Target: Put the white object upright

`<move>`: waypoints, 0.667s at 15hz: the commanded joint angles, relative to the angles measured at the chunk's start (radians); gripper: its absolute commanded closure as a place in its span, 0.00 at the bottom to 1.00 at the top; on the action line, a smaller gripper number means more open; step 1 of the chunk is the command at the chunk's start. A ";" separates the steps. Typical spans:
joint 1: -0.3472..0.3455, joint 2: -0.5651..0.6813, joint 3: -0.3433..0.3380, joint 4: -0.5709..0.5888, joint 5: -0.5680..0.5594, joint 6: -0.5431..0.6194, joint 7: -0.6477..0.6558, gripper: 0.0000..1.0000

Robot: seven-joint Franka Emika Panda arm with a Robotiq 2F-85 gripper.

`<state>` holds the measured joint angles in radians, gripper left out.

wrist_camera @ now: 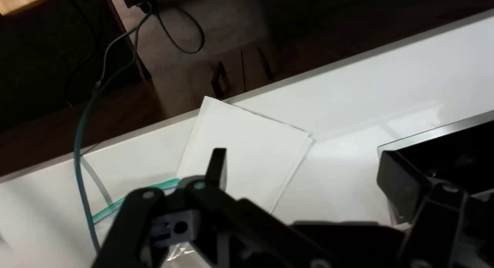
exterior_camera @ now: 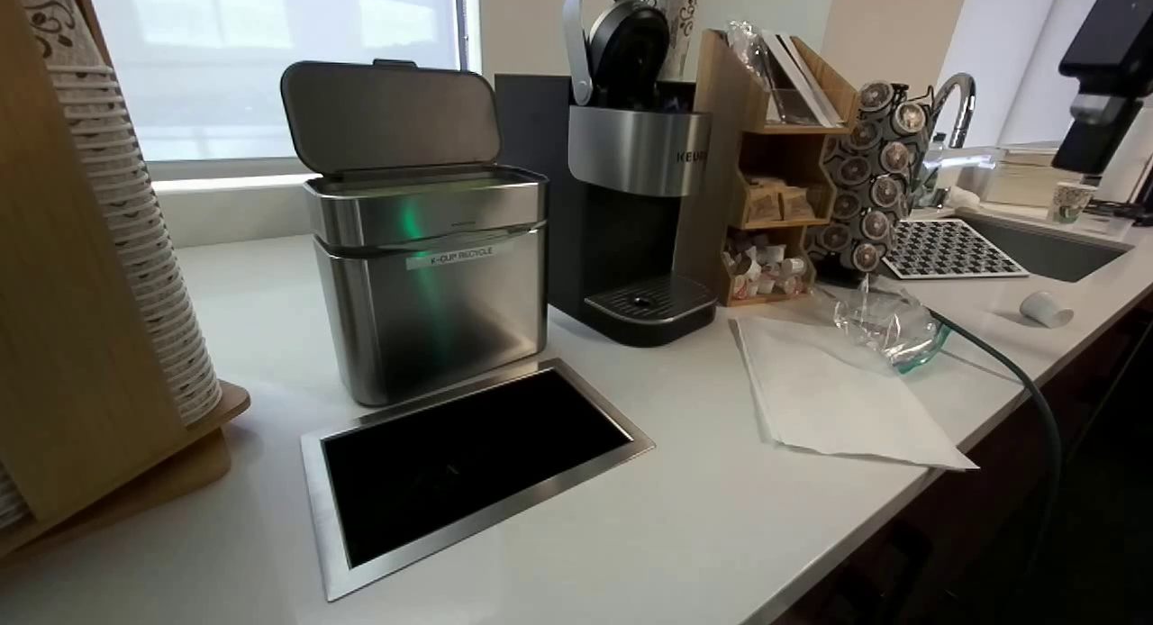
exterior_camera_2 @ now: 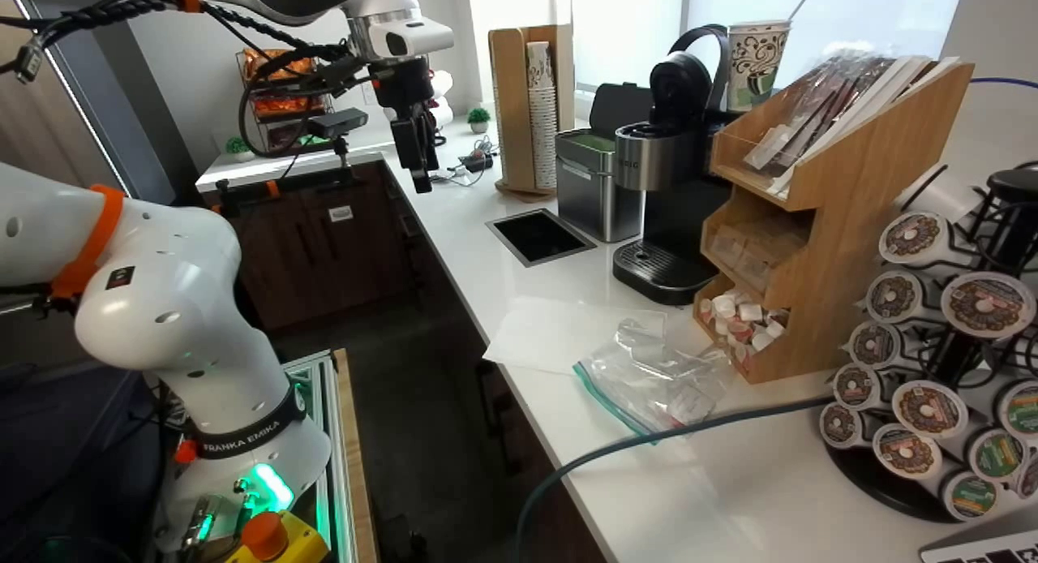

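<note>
The white object looks to be a small white cup (exterior_camera: 1047, 310), lying on its side on the white counter near the sink, in an exterior view. I do not make it out in the wrist view. My gripper (exterior_camera_2: 422, 179) hangs high, pointing down around the counter's front edge, well away from that cup. In the wrist view the black fingers (wrist_camera: 399, 185) of the gripper (wrist_camera: 307, 169) stand wide apart with nothing between them; white paper shows on the counter below. A dark part of the arm also enters an exterior view at upper right.
Flat white papers (exterior_camera: 838, 386), a clear zip bag (exterior_camera: 892, 328) and a dark hose (exterior_camera_2: 689, 429) lie on the counter. Behind stand a steel bin (exterior_camera: 441, 283), a coffee maker (exterior_camera: 640, 157), a wooden organizer (exterior_camera_2: 876, 165) and a pod rack (exterior_camera_2: 957, 360). A framed trash opening (exterior_camera: 486, 463) is set into the counter.
</note>
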<state>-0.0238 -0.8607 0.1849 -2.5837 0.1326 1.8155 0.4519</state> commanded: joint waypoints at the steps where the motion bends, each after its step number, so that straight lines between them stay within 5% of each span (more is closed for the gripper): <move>1: -0.111 -0.023 -0.086 -0.043 -0.025 -0.010 0.028 0.00; 10: -0.432 0.053 -0.335 -0.105 -0.258 0.230 -0.079 0.00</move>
<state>-0.3975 -0.8496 -0.1077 -2.6787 -0.0500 1.9515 0.4190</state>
